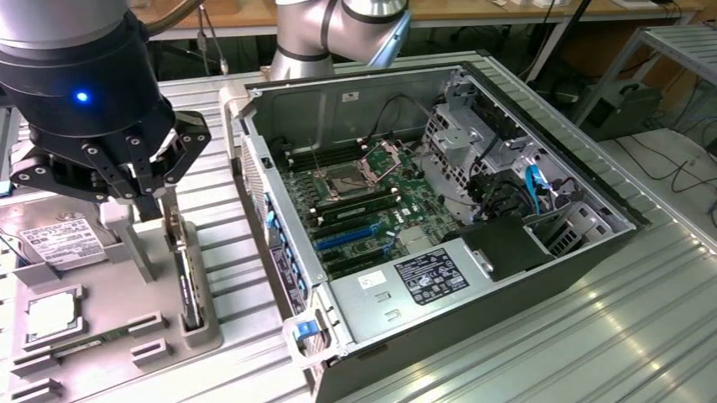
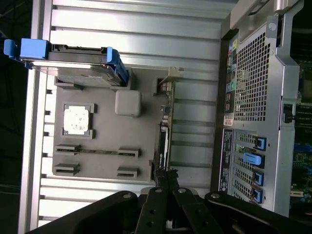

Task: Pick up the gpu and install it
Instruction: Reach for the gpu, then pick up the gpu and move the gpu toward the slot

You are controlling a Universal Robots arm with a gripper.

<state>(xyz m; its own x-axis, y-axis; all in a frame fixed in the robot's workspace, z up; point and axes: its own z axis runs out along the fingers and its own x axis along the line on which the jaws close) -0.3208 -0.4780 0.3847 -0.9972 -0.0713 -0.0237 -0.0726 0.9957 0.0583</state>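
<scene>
Gpu (image 1: 188,290), a thin flat black circuit card, is standing on edge in a slot of the grey moulded tray (image 1: 112,290) on the ribbed metal desk (image 1: 627,336), with the black claw (image 1: 154,201) closed near its upper edge; a silver square chip (image 1: 50,315) is lying in a neighbouring recess.

Exterior view: the gripper (image 1: 149,200) body covers the upper end of the gpu (image 1: 188,285). Its closed tips do not pinch the gpu.

The gpu stands edge-on in the grey holder (image 1: 117,290). Its cooler face is unseen and its lower edge is sunk in the slot.

The hard drive (image 1: 56,242) is partly behind the gripper, its label print too small to read. The holder is cut by the exterior view's left edge. The near corner of the computer case (image 1: 392,361) is lost at the frame edge.

Wrist view: gpu (image 2: 163,141) is edge-on again, its near end behind the fingers (image 2: 156,209). The computer case (image 2: 253,87) runs out of frame. The rear sticker (image 2: 227,146) is unreadable.
</scene>
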